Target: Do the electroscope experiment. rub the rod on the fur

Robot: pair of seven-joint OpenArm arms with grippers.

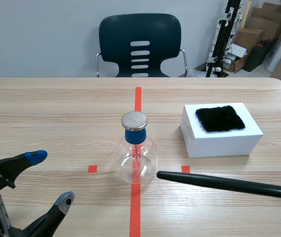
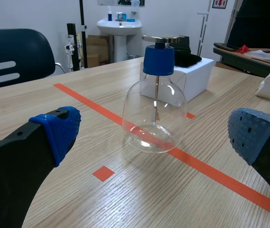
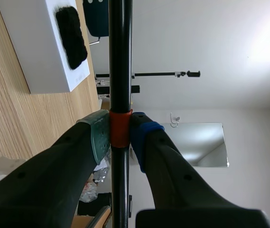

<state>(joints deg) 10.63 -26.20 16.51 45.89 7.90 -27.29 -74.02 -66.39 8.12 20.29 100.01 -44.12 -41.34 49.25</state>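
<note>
A: What do we meet first, going from the biggest thing down?

B: We see a broad wooden table with orange-red tape marks, and a dark chair at its far edge.

A: And on the table?

B: Right of the centre tape line stands a white box. Nearer to us than the box, a long black rod comes in from the right edge, low over the wood. Its tip ends just beside the base of the flask. We cannot tell whether the rod touches the table.

A: What is the flask like?

B: It is a clear glass flask standing upright on the centre line. It has a blue stopper and a flat metal disc on top.

A: Where is the fur?

B: We find the black fur lying on top of the box, well apart from the rod.

A: And the claws?

B: The left gripper sits low at the near left. Its fingers are spread wide and hold nothing, and the flask is ahead of it. The right gripper is clenched around the rod at its orange band.
</note>
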